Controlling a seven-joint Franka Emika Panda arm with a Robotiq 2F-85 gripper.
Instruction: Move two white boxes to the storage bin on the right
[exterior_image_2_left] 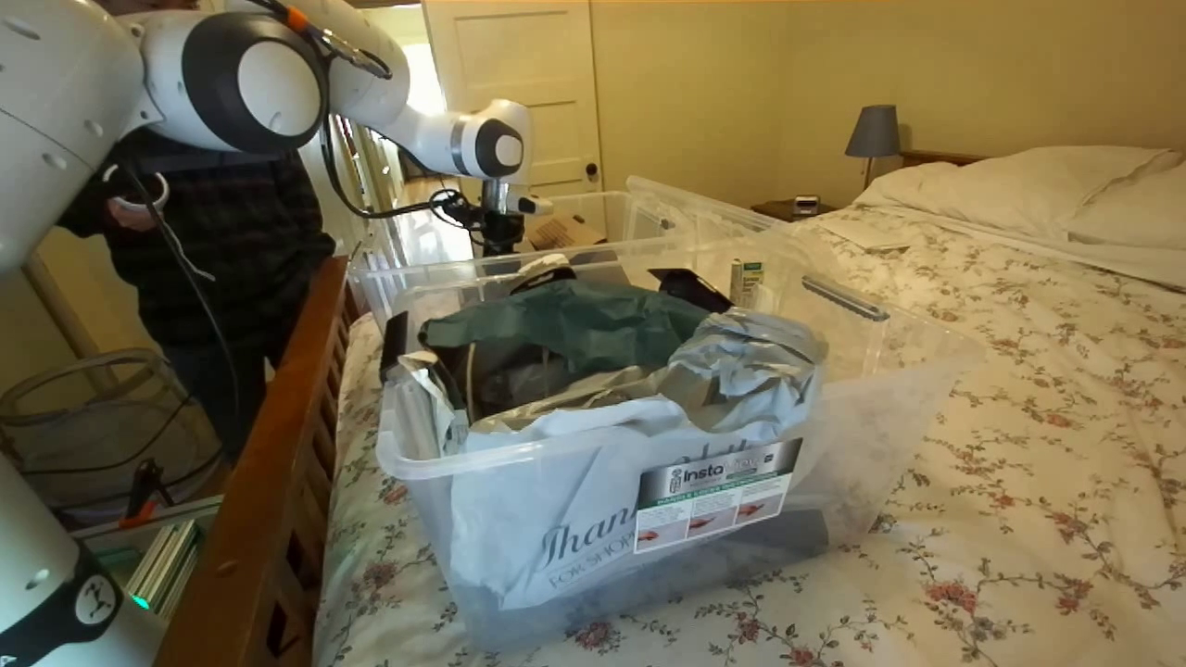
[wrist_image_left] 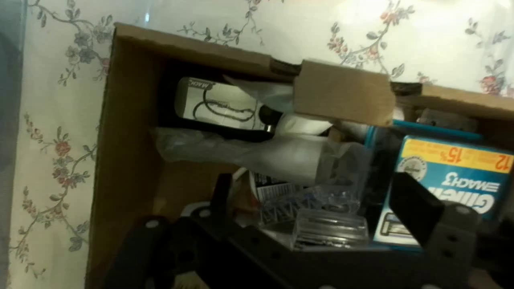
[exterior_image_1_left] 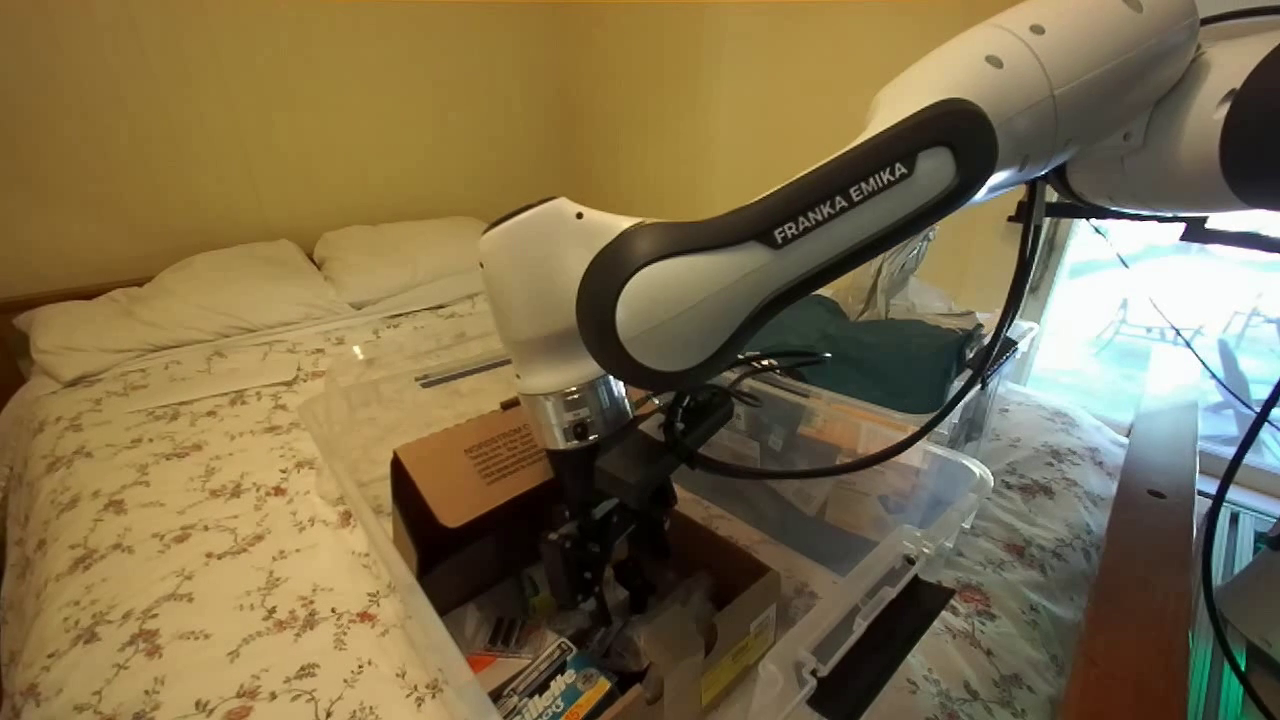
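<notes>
Gripper (wrist_image_left: 311, 181) is in brown cardbd box (wrist_image_left: 124, 120), fingers (wrist_image_left: 413, 200) wide apart w/ nothing held; Gillette Mach3 pkg (wrist_image_left: 453, 170) also in box; clear storage bin (exterior_image_2_left: 491, 460) near box.

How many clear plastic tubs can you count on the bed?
2. One tub surrounds the cardboard box; another tub, beside it, holds a white bag. No third shows; part of the bed is hidden.

"FRANKA EMIKA" on arm (exterior_image_1_left: 840, 205), "MACH3" on blue pack (wrist_image_left: 461, 180), "Insta" on sticker (exterior_image_2_left: 718, 497), "Than" on bag (exterior_image_2_left: 556, 500).
</notes>
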